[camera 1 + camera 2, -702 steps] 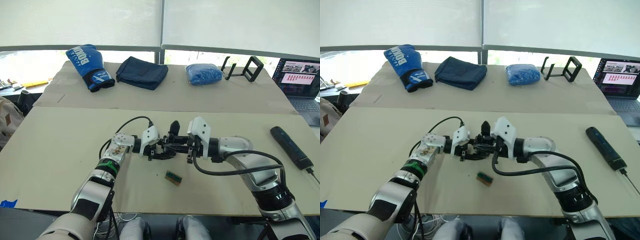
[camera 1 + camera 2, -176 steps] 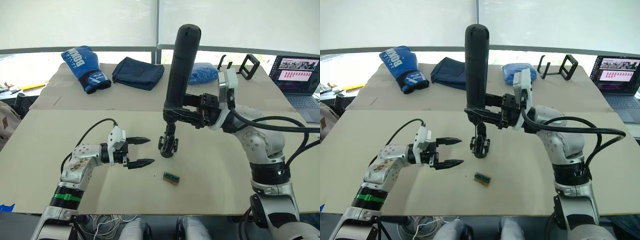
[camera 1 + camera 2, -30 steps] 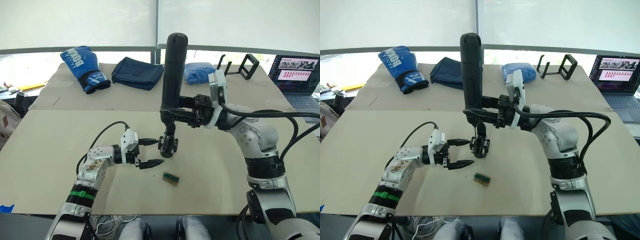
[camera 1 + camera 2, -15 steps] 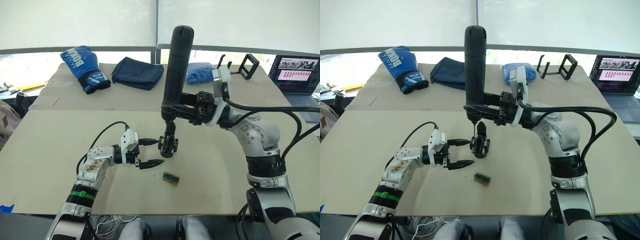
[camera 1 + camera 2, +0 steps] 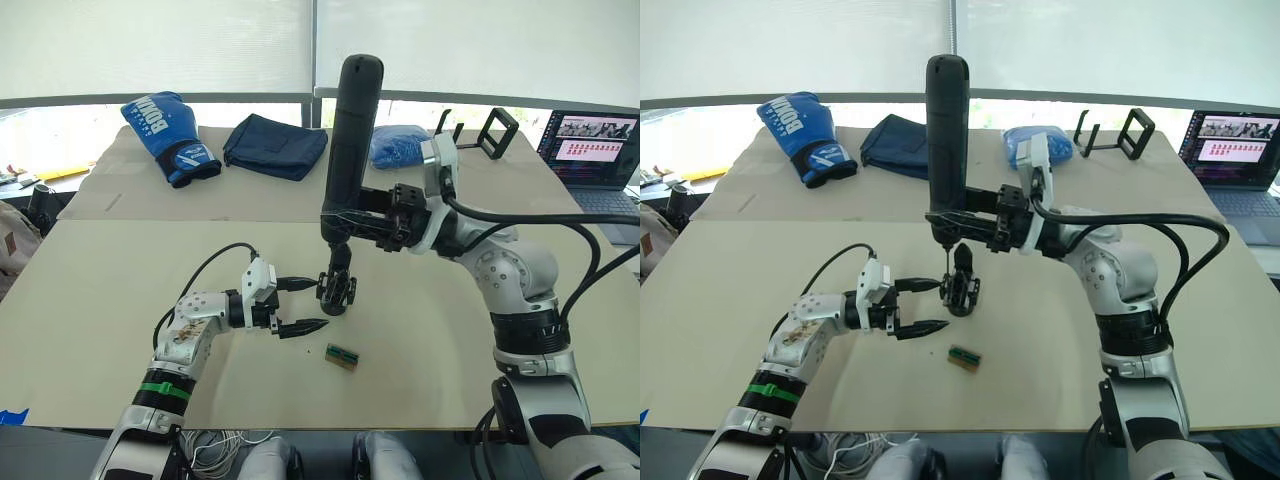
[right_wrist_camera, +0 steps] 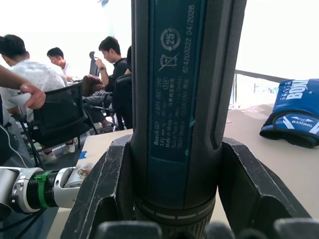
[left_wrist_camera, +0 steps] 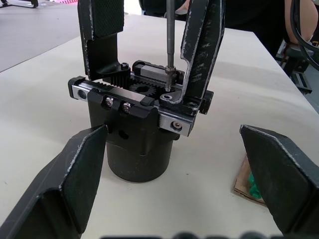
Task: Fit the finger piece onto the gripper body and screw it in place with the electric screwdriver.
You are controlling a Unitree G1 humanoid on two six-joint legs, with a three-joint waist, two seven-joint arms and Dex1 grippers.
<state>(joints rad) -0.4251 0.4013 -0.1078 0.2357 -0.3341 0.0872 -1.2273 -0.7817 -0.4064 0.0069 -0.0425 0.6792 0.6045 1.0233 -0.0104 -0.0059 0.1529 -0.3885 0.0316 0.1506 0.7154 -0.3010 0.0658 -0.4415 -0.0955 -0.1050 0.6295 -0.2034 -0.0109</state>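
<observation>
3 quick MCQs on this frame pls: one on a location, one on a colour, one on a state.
1. Where is the small green-brown block?
A. on the table, on the robot's side of the gripper body
B. on the laptop
C. inside the boxing glove

2. What colour is the boxing glove?
A. red
B. blue
C. yellow

3. How is the left gripper?
A. shut on the block
B. shut on the screwdriver
C. open, jaws either side of the gripper body

Key: 1 A, it lies on the table nearer the robot; 2 B, blue with white lettering; 3 C, the left wrist view shows both jaws clear. The right gripper holds the electric screwdriver upright.
</observation>
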